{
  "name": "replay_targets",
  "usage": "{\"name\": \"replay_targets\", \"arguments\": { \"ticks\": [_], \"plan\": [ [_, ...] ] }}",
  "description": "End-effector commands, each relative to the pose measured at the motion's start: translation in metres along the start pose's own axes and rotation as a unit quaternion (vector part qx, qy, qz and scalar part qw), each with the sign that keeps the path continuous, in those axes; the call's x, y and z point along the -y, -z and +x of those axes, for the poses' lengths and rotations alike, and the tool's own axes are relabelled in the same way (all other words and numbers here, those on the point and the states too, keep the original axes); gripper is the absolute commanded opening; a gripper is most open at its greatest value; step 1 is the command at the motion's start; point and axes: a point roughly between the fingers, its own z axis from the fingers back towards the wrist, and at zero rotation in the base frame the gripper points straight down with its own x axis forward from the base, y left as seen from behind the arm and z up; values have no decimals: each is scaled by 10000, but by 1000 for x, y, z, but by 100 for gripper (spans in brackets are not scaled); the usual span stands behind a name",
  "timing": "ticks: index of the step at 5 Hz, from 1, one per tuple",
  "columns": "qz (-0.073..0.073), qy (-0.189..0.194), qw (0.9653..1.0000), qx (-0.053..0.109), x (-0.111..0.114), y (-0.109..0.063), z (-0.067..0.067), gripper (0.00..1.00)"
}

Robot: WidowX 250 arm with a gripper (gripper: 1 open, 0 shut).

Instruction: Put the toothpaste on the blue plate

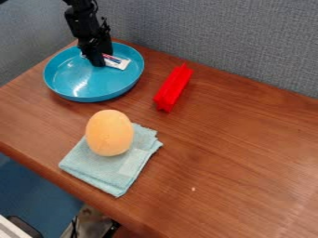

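The blue plate (77,82) sits at the table's back left. The toothpaste (117,62), a small white tube with red and blue print, lies flat inside the plate near its far right rim. My dark gripper (95,58) hangs straight down over the plate, its fingertips at the tube's left end and covering that end. At this size I cannot make out whether the fingers clasp the tube or stand apart from it.
A red bar (173,86) lies on the brown table (236,149) just right of the plate. Nearer the front, an orange egg-shaped object (110,132) rests on a pale teal folded cloth (118,163). A grey wall runs behind.
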Motion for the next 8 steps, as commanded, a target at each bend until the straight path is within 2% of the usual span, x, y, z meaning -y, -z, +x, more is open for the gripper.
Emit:
{"name": "replay_targets", "arguments": {
  "ticks": [1,8],
  "plan": [
    [25,-193,9997,142,-12,-6,21,0],
    [97,-368,9990,216,-19,9,36,0]
  ]
}}
